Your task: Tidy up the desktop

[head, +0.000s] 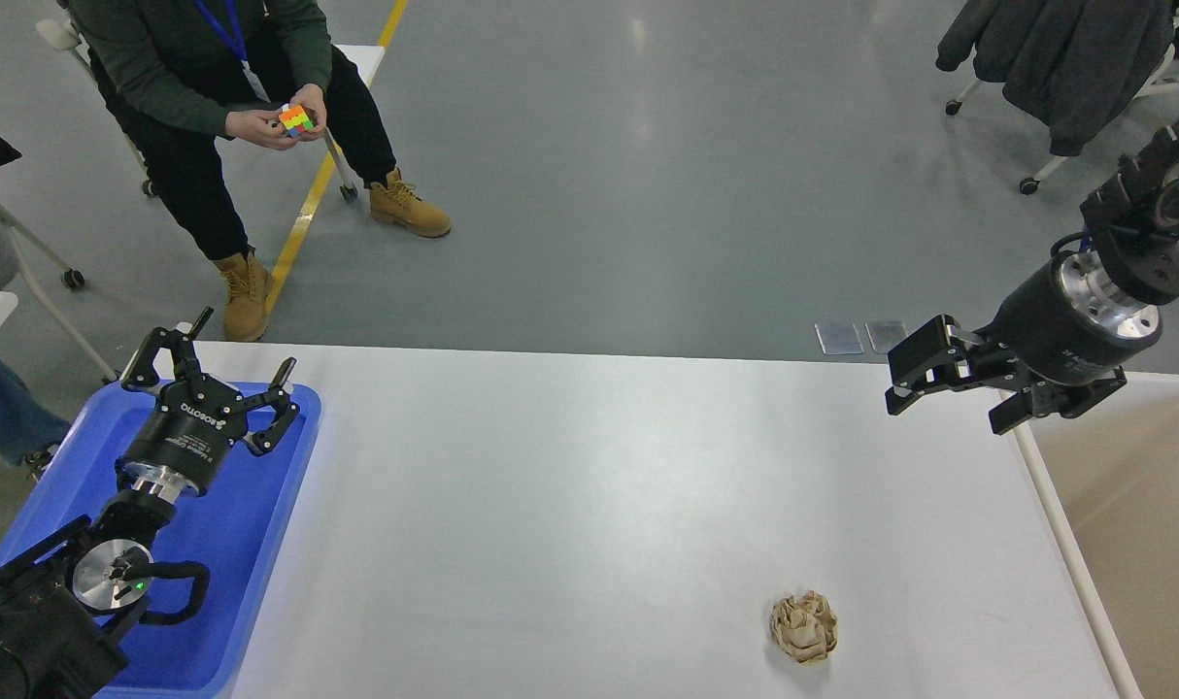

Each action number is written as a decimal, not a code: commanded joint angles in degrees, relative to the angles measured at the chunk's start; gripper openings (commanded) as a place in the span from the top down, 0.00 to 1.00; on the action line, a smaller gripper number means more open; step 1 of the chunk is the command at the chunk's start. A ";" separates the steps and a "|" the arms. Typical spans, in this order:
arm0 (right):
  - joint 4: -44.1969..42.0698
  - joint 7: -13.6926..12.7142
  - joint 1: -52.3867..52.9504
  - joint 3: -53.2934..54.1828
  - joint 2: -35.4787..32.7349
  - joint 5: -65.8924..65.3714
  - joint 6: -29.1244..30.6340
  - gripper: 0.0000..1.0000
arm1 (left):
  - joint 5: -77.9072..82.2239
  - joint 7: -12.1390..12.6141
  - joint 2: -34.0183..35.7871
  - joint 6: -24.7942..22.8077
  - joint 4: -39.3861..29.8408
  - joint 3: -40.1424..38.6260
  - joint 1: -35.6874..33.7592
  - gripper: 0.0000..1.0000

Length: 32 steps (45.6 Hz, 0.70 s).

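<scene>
The desktop (570, 505) is a wide glossy white tabletop. A crumpled brown paper ball (803, 627) lies on it near the front right. My left gripper (222, 357) is open and empty, hovering over the far end of the blue tray (250, 544) at the left. My right gripper (954, 396) is open and empty. It hangs above the desktop's far right corner, well behind and above the paper ball.
A beige-white bin (1133, 505) stands against the table's right edge. A seated person (230, 87) holds a colour cube beyond the far left corner. Chairs with dark coats (1065, 58) stand at the back right.
</scene>
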 commanded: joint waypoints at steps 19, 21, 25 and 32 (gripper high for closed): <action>-1.48 0.01 -3.54 5.90 -5.76 -0.13 0.03 0.00 | 0.00 0.01 0.00 0.00 0.00 0.01 0.00 0.01; -1.57 0.01 -3.45 5.90 -5.85 -0.14 0.03 0.00 | 0.00 0.01 0.00 0.00 0.00 0.01 0.00 0.01; -1.57 0.01 -3.27 5.64 -5.85 -0.57 -0.05 0.00 | 0.00 0.01 0.00 0.00 0.00 0.01 0.00 0.01; -1.48 0.01 -3.54 4.76 -5.58 0.39 -0.41 0.00 | 0.00 0.01 0.00 0.00 0.00 0.01 0.00 0.01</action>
